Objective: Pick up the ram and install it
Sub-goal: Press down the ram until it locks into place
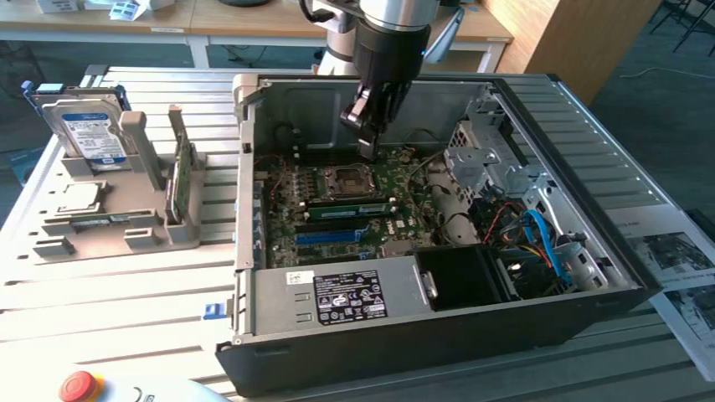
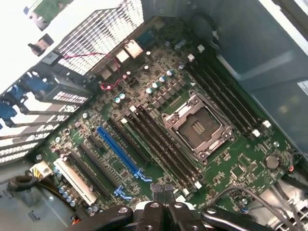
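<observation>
The ram (image 1: 179, 180), a thin green stick, stands on edge in a grey holder (image 1: 112, 226) at the exterior view's left, outside the computer case. My gripper (image 1: 367, 153) hangs inside the open case (image 1: 447, 335), just above the CPU socket (image 1: 341, 180), far from that stick. Its fingers are shut together with nothing between them. In the wrist view the gripper (image 2: 163, 190) hovers over the end of the dark memory slots (image 2: 159, 144) beside the socket (image 2: 197, 127). A green strip (image 1: 352, 209) lies along the slots below the socket; whether it is a seated stick I cannot tell.
A silver, blue-labelled hard drive (image 1: 84, 126) stands in the same holder. Case walls, a drive cage (image 1: 491, 167), blue cables (image 1: 547, 243) and the power supply (image 1: 347, 297) crowd the motherboard (image 2: 231, 163). A red button (image 1: 80, 385) sits at the front corner.
</observation>
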Controlling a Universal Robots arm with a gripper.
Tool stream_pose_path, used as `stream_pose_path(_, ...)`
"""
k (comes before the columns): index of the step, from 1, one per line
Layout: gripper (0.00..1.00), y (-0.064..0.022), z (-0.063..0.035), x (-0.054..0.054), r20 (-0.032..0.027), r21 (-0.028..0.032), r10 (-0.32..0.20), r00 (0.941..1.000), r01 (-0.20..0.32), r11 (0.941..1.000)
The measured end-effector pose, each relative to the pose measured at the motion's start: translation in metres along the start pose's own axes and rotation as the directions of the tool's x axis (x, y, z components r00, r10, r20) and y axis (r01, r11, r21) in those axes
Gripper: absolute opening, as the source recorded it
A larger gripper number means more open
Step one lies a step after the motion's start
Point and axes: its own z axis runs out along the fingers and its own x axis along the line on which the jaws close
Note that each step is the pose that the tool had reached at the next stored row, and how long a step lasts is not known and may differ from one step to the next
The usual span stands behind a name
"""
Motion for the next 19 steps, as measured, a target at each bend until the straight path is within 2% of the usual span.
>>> stream_pose_path(5,0.1,0.0,0.0,0.0,-0.0001,-0.0019,0.061,0.9982,-0.061,0.9982)
stream_pose_path(10,0.1,0.0,0.0,0.0,-0.0002,-0.0038,0.121,0.9926,-0.121,0.9926)
stream_pose_path(14,0.1,0.0,0.0,0.0,-0.0005,-0.0053,0.17,0.9855,-0.17,0.9855)
stream_pose_path(19,0.1,0.0,0.0,0.0,-0.001,-0.0072,0.231,0.9731,-0.231,0.973)
